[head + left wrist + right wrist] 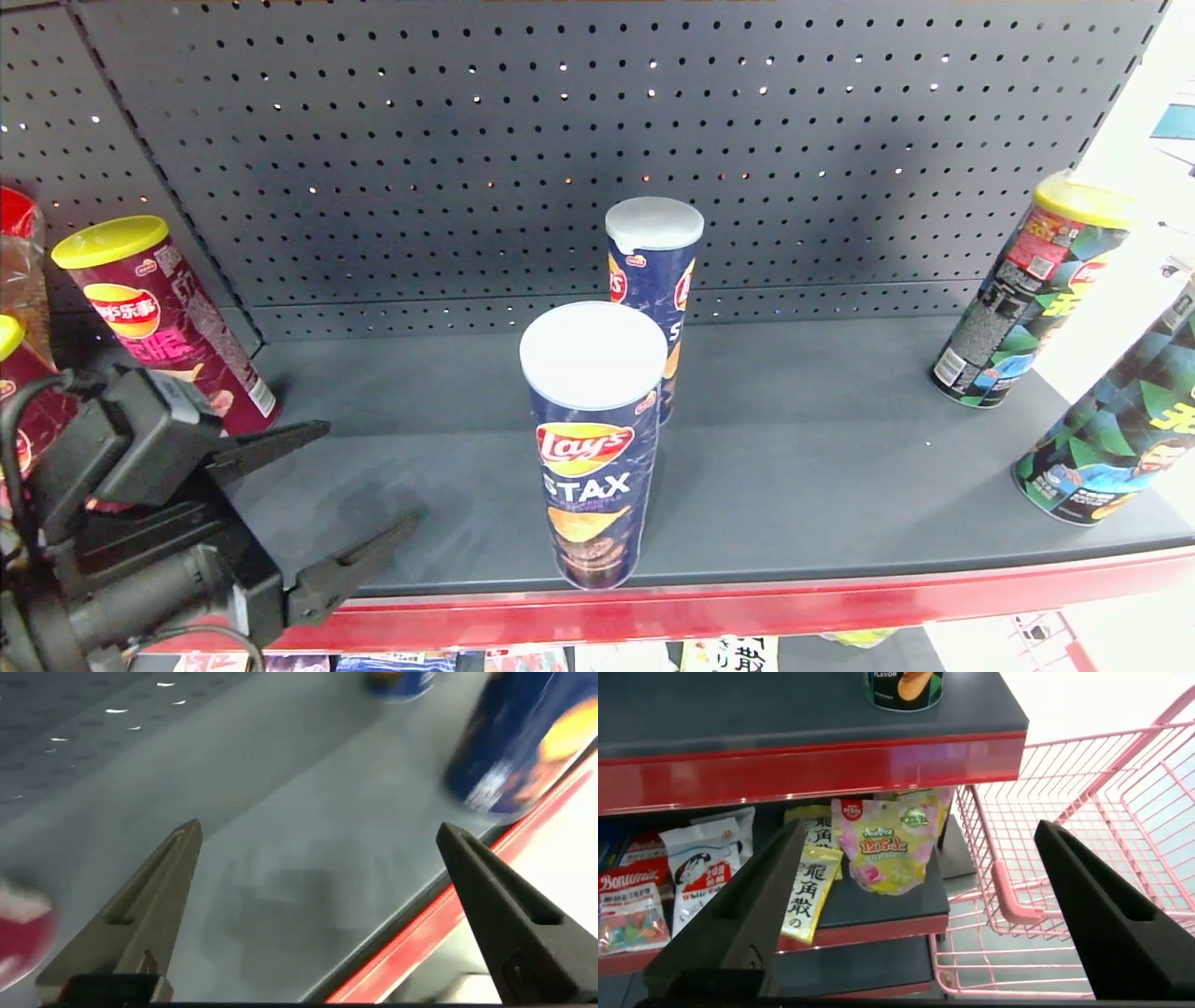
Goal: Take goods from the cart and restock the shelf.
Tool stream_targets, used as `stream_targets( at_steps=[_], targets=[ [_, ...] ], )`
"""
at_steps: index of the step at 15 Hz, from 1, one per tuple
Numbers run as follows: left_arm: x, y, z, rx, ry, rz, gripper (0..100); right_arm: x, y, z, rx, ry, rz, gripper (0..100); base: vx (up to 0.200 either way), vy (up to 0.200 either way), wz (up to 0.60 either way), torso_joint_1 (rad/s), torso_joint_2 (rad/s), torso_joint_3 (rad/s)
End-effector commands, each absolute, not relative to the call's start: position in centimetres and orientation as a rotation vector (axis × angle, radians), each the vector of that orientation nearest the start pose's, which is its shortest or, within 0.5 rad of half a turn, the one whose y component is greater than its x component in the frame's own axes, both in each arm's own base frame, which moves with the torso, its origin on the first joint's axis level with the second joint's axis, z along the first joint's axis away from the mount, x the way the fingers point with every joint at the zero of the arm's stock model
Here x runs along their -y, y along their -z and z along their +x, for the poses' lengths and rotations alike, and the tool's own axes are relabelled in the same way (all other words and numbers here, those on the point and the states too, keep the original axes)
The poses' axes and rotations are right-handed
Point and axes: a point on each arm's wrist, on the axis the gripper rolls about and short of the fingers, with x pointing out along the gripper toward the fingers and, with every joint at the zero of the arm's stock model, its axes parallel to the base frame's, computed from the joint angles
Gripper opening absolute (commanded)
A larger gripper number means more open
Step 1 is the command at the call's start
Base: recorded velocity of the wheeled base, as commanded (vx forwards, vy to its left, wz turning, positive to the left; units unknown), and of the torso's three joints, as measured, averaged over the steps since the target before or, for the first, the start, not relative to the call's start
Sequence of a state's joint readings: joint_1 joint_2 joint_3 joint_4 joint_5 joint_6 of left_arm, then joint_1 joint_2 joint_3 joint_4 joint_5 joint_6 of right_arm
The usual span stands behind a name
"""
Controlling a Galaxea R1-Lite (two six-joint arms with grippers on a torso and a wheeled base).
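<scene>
Two blue chip cans stand upright mid-shelf, one at the front point(593, 448) and one behind it point(653, 280). My left gripper point(369, 476) is open and empty, hovering over the grey shelf point(840, 448) to the left of the front can. In the left wrist view that open gripper point(318, 835) hangs above bare shelf board point(280, 812), with the front blue can point(523, 747) off to one side. My right gripper point(920, 831) is open and empty, lower down, in front of the shelf's red edge point(785, 765) and beside the pink cart point(1083, 840).
A maroon can with a yellow lid point(159, 317) stands at the shelf's left. Two green-and-black cans point(1027, 299) point(1111, 439) lean at the right. Bare board lies between them and the blue cans. Snack bags point(882, 845) lie on a lower shelf.
</scene>
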State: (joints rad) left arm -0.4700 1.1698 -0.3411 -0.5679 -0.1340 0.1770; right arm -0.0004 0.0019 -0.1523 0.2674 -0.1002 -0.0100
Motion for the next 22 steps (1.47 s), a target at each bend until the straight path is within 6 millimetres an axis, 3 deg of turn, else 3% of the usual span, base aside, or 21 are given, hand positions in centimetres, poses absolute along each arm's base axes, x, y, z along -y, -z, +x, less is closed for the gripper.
stream_targets(
  at_steps=[1,4,14,22],
  targets=[
    [9.7,-16.9,15.5,-0.278,0.702,0.164,100,0.2,-8.7,-3.4,-0.095,0.095,-0.012,100,0.000,0.000,0.00,0.000,0.00,0.000],
    [11.0,-16.2,15.5,-0.325,0.803,0.160,100,0.1,-8.5,-2.9,-0.036,0.041,-0.016,100,0.000,0.000,0.00,0.000,0.00,0.000],
    [12.6,-14.4,19.9,-0.395,0.733,0.286,100,0.1,-8.5,-2.9,-0.034,0.044,-0.010,100,0.000,0.000,0.00,0.000,0.00,0.000],
    [12.9,-14.0,20.3,-0.380,0.759,0.366,100,0.1,-8.5,-2.9,-0.034,0.044,-0.010,100,0.000,0.000,0.00,0.000,0.00,0.000]
  ],
)
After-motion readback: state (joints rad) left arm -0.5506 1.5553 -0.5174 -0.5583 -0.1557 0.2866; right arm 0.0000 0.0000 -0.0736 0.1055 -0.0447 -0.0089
